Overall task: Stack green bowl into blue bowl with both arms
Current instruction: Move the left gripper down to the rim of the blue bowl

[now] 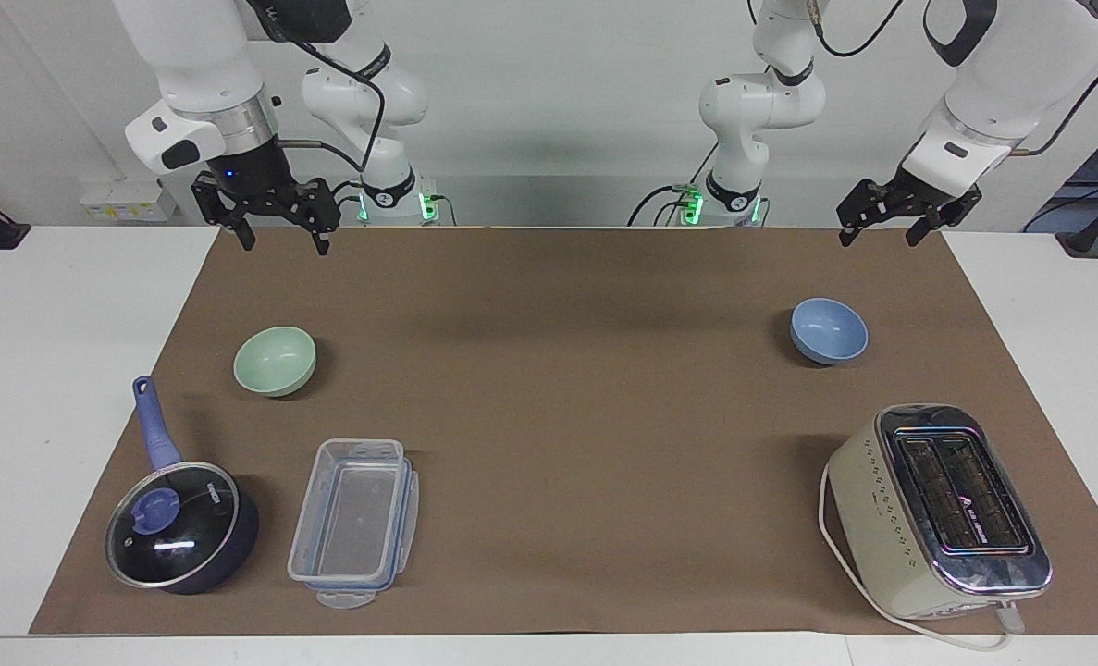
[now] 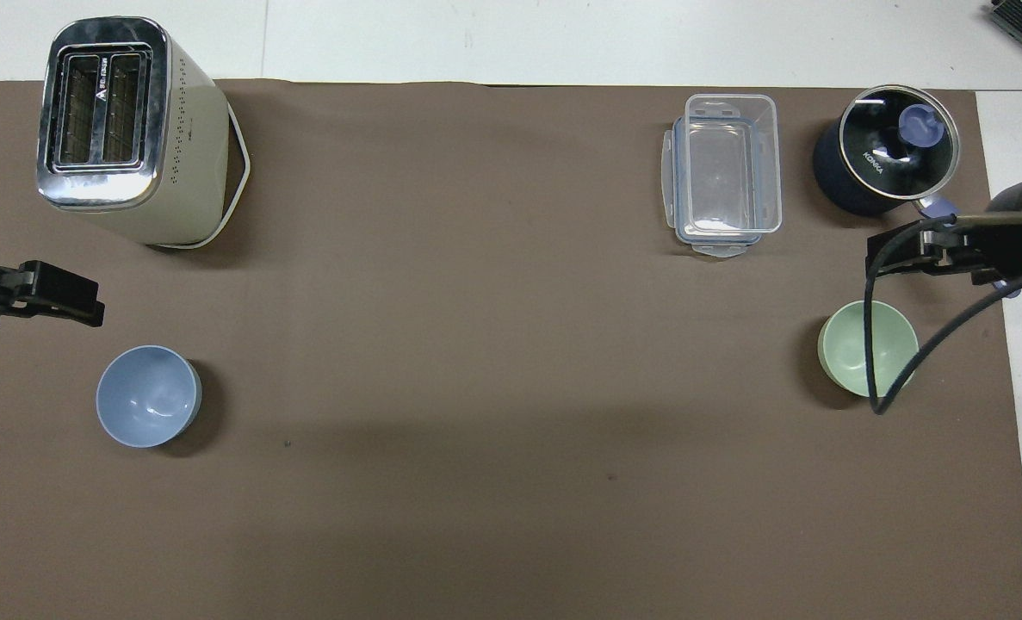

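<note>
Black end effectors [image 1: 285, 236] [image 1: 884, 230] gape empty in the facing view; overhead crops them

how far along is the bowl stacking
Nothing looks done yet: the green bowl sits empty on the mat near the pot, the blue bowl at the left arm's end near the toaster. Nothing is in hand: the right gripper and left gripper hang open and empty above the mat's edge by the robots. The pick, any handover and the stacking are left.

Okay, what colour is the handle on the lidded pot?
Periwinkle blue, like the lid's knob; the pot handle shows best in the facing view.
</note>
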`<state>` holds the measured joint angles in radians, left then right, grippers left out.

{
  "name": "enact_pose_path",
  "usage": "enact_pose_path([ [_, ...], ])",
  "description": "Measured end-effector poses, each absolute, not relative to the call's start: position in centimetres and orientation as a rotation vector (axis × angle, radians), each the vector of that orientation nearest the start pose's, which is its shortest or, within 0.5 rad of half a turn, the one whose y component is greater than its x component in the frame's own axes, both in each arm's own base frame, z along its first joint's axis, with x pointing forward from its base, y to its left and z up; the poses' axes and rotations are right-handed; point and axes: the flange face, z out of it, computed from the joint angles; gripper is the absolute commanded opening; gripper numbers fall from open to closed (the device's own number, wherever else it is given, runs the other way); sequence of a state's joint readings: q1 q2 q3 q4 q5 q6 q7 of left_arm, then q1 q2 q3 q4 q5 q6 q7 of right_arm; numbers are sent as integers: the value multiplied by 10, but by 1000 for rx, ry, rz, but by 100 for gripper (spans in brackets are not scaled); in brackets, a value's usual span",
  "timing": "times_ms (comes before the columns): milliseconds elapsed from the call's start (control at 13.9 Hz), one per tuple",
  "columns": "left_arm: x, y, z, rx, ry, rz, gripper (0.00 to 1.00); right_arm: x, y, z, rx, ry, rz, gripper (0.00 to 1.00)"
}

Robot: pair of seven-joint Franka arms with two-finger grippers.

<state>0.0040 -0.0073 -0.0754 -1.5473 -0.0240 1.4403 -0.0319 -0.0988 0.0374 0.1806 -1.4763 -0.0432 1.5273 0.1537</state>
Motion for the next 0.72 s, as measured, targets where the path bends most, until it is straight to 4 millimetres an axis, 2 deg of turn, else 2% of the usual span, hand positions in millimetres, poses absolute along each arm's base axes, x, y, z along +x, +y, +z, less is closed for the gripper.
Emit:
enact_pose_path([
  [360,538,-39,620,-3155,47,163,100,561,39,645,-3174,118,-29,100],
  [720,536,-36,594,-3154,37,166,100,561,39,645,-3174,118,-29,100],
])
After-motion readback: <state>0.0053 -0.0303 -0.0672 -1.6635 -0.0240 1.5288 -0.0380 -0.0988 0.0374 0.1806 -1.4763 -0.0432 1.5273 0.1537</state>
